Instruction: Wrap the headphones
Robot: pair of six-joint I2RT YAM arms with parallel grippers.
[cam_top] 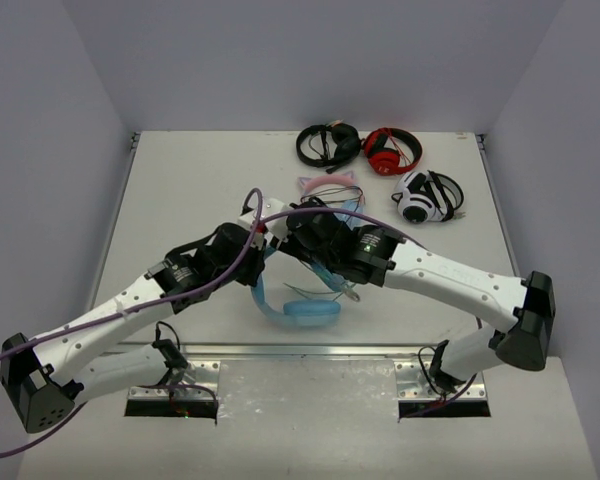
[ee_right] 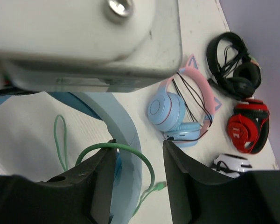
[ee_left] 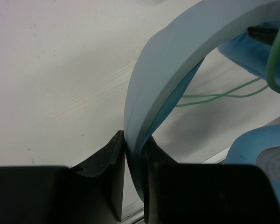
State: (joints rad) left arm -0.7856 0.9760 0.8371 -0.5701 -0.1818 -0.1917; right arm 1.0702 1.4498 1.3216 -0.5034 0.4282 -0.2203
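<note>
The light blue headphones (cam_top: 310, 312) are held up near the table's front edge, one cup low at the front. My left gripper (ee_left: 134, 140) is shut on their wide headband (ee_left: 177, 51), which rises between the fingers. The thin pale green cable (ee_left: 219, 95) trails on the table behind. In the right wrist view my right gripper (ee_right: 139, 144) stands open beside the headband (ee_right: 126, 126). A loop of the green cable (ee_right: 145, 159) lies over its left finger and arcs across the gap, and the cable's plug (ee_right: 160, 185) hangs below.
Pink-and-blue cat-ear headphones (cam_top: 330, 190) lie just behind the arms. Black headphones (cam_top: 328, 145), red ones (cam_top: 392, 150) and white-and-black ones (cam_top: 425, 197) lie at the back right. A purple cable (cam_top: 220, 275) runs along my left arm. Grey walls enclose the table.
</note>
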